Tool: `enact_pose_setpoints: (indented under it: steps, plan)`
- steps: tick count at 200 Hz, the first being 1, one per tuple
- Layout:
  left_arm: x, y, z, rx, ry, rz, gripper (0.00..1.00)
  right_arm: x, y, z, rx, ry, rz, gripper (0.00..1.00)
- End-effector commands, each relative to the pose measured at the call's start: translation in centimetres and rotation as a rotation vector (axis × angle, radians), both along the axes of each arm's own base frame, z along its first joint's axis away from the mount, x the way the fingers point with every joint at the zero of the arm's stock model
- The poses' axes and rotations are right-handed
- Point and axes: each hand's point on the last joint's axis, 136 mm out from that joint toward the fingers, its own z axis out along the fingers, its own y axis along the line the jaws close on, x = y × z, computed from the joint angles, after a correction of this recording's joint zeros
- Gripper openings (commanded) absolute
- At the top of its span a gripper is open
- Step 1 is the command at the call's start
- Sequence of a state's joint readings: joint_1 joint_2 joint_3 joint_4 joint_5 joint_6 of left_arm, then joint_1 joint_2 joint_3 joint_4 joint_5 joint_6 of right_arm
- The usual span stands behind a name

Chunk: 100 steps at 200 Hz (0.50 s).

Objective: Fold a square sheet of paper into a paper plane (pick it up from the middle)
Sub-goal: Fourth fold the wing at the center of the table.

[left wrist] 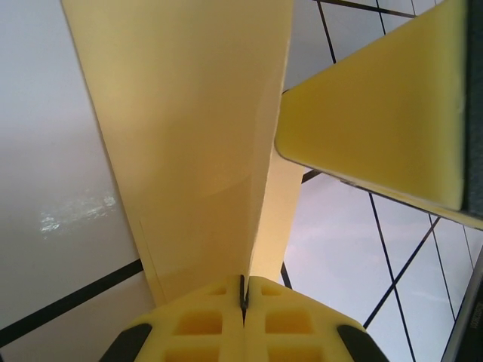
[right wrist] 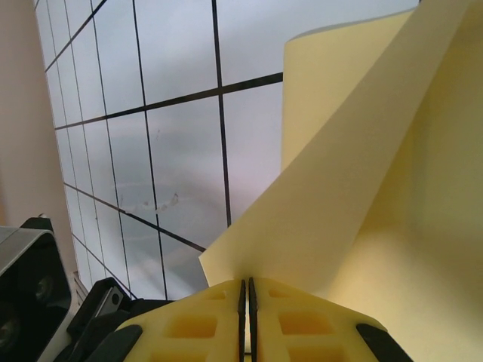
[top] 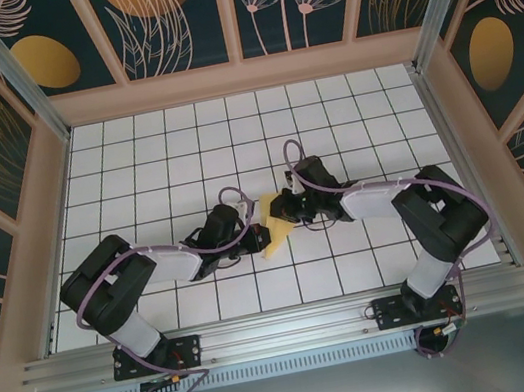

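The pale-yellow sheet of paper (top: 274,224), plain and partly folded, spans the gap between the two pincers. One edge is nipped in the left gripper (left wrist: 243,292), another is at the part-open right gripper (right wrist: 246,290), with flaps fanning out beyond both.

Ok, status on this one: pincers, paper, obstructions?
Left pincer shut on the yellow sheet. Right pincer part open at it. Sheet partly folded, between them. Nothing in the way.

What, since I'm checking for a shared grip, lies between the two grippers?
The yellow paper, seen in the top view; the wrist views show left gripper pinching it with shut jaws and right gripper part open at it.
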State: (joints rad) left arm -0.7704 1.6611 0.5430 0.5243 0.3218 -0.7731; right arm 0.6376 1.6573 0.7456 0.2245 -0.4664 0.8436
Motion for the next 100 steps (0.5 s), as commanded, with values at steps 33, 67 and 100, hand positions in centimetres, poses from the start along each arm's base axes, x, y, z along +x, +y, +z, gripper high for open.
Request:
enact_pose_setpoints:
  steps: [33, 67, 100]
  plan:
    - [-0.5, -0.1, -0.9, -0.028, 0.047, -0.007, 0.08, 0.8, 1.1, -1.0, -0.011, 0.009, 0.018, 0.14]
    - [-0.6, 0.4, -1.4, -0.015, 0.057, 0.009, 0.2, 0.8, 0.6, -2.2, -0.043, 0.031, 0.0, 0.13]
    - [-0.8, 0.8, -1.1, -0.005, 0.049, 0.014, 0.26, 0.8, 0.5, -2.5, -0.049, 0.035, -0.006, 0.13]
